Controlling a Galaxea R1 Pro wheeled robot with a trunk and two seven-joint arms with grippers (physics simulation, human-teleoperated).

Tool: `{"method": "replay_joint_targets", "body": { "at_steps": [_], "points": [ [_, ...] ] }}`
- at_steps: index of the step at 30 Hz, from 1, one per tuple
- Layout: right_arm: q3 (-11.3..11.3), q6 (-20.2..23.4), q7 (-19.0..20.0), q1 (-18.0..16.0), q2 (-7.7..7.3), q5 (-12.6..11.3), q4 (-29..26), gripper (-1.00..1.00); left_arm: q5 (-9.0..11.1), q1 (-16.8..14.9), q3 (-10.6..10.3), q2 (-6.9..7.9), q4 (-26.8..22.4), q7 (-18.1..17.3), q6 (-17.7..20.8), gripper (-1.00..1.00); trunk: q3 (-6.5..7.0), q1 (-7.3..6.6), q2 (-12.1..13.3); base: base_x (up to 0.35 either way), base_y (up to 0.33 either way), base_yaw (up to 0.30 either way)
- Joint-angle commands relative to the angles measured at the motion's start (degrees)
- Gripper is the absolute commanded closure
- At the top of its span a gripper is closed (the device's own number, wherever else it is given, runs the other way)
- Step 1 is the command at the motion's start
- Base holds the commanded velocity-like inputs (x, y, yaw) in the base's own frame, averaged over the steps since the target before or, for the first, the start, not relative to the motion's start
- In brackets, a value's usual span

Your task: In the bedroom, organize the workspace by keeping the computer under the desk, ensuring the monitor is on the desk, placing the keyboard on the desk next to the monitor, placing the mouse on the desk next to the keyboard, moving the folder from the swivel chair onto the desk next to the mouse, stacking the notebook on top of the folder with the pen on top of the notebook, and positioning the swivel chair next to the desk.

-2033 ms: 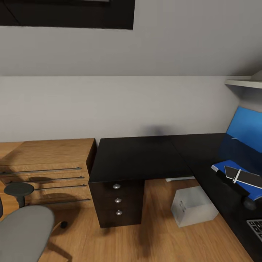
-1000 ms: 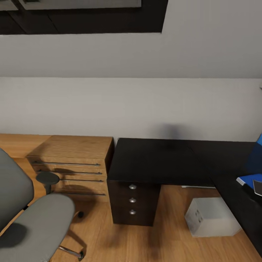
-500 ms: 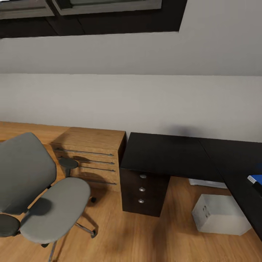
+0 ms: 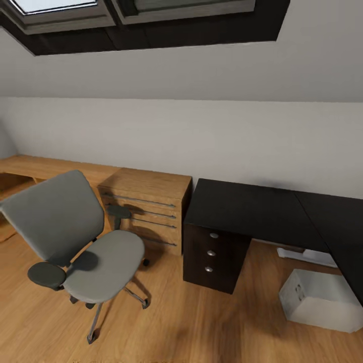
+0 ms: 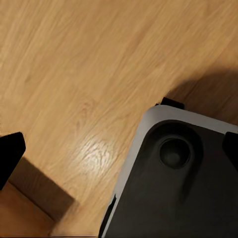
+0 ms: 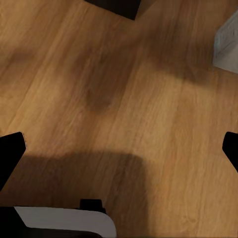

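Head view: we see the grey swivel chair (image 4: pixel 80 242) at eight o'clock on the wood floor (image 4: pixel 201 322), its seat bare, just beside the oak drawer unit (image 4: pixel 151 201). The black desk (image 4: pixel 252 209) sits at three o'clock, the white computer (image 4: pixel 320 300) beneath it. Both our grippers, left (image 5: pixel 119 148) and right (image 6: pixel 119 148), hang wide apart, holding nothing.

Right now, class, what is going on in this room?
Nothing is being handled. The robot is on its way, both pincers hanging open over the wood floor with nothing between the fingers. The grey chair stands apart from the black desk, beside a wooden drawer unit, and its seat is bare. The white computer sits on the floor under the desk.
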Motion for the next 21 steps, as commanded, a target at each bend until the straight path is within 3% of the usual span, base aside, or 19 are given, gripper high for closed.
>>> {"method": "replay_joint_targets", "body": {
  "at_steps": [1,21],
  "points": [
    [0.5,-0.1,-0.3,0.0,0.03,-0.2,0.1,-1.0,0.1,0.0,-0.5,0.01,0.0,0.4,0.0,-1.0,-0.08,-0.01,0.0,-0.031,0.0,0.251],
    [0.6,-0.1,-0.2,0.0,0.19,-0.2,0.1,-1.0,0.1,0.0,-0.4,0.0,0.0,0.4,0.1,-1.0,-0.13,-0.01,0.0,-0.004,0.0,0.264]
  ]
}}
